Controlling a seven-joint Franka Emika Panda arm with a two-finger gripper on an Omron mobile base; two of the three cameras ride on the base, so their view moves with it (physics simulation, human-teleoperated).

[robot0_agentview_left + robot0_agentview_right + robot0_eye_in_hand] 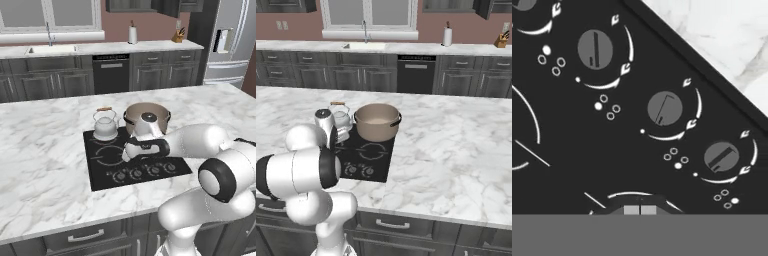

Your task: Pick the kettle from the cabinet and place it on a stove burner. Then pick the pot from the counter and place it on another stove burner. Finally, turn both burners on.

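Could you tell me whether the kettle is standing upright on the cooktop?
Upright: the kettle sits on the cooktop's back-left burner, handle arched on top, beside the pot.

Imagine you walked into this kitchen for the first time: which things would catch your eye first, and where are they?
The black cooktop set into the white marble counter stands out first, with the beige pot and the small kettle side by side on its rear burners. Next is the white arm bent low over the row of knobs at the cooktop's front edge, its shut claw poised just behind them in the hand view.
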